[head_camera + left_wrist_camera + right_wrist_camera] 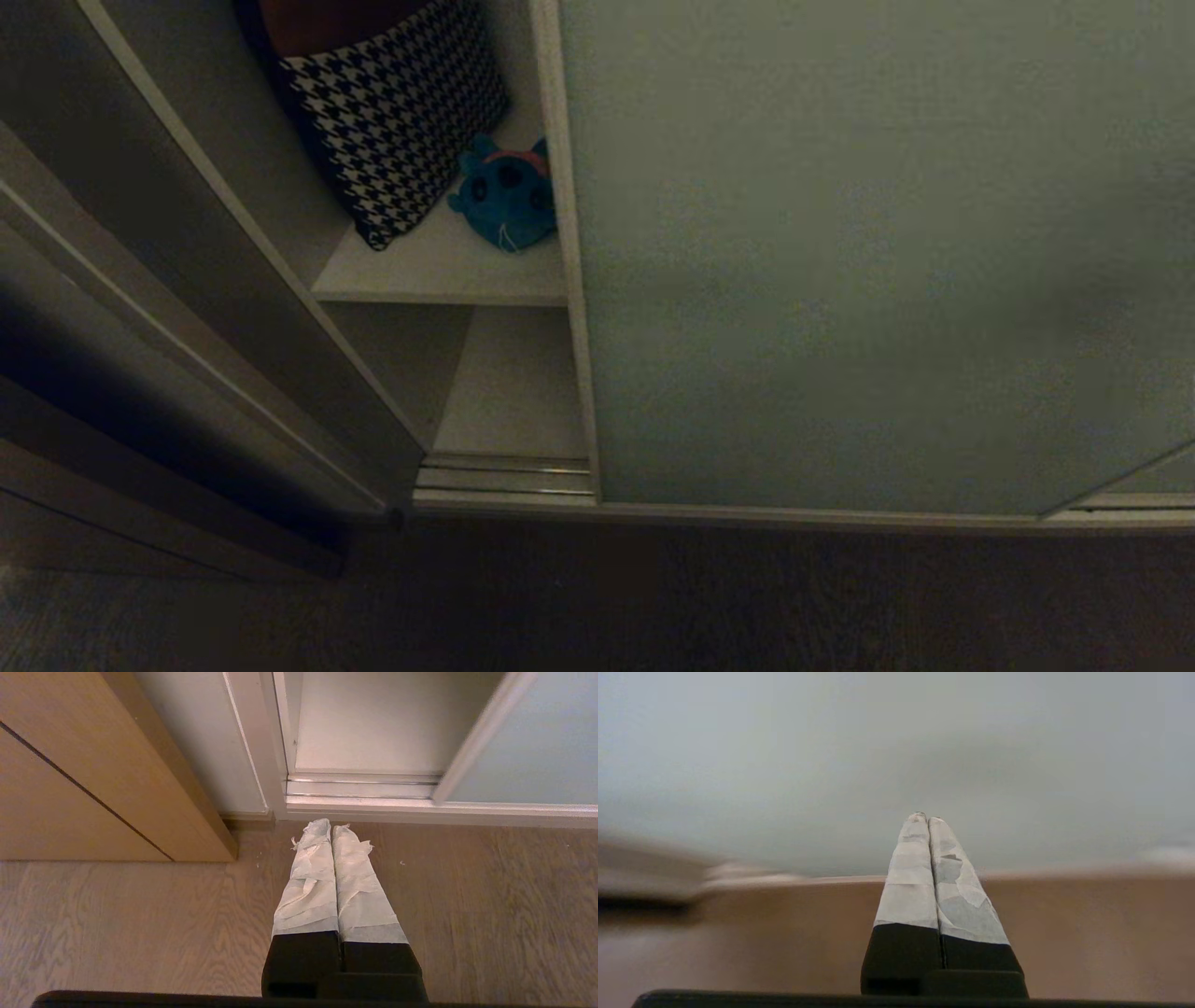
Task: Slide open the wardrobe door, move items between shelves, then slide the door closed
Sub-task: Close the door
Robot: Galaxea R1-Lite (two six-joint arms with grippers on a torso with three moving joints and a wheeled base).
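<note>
door: looking heavy, stiff, slick; pushing its metal edge is best
left gripper: jaws pressed together, parked
right gripper: jaws pressed together, facing door

A home bedroom: sliding wardrobe door, houndstooth cushion on shelf, wood-look floor.

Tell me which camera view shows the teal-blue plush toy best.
The head view. There the teal-blue plush toy sits on the upper white shelf beside the houndstooth cushion, partly cut off by the sliding door's edge. Neither wrist view shows the toy at all.
</note>
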